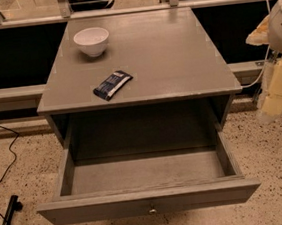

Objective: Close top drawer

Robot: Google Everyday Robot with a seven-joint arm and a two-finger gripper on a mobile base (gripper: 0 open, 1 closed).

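The top drawer (pixel 150 201) of the grey cabinet is pulled far out toward me. Its flat front panel has a small brass knob (pixel 152 210) at the centre. The inside of the drawer (pixel 146 172) is empty. My gripper (pixel 273 101) is at the right edge of the view, on the cream-coloured arm (pixel 278 24). It is beside the cabinet's right side, well above the cabinet top, and apart from the drawer. The lower drawers are hidden under the open one.
A white bowl (pixel 92 40) and a dark blue snack bar (pixel 113 84) lie on the cabinet top (pixel 174 50). Black cables (pixel 6 148) and a black stand leg (pixel 4 224) are on the speckled floor at the left. A metal rail (pixel 130 9) runs behind the cabinet.
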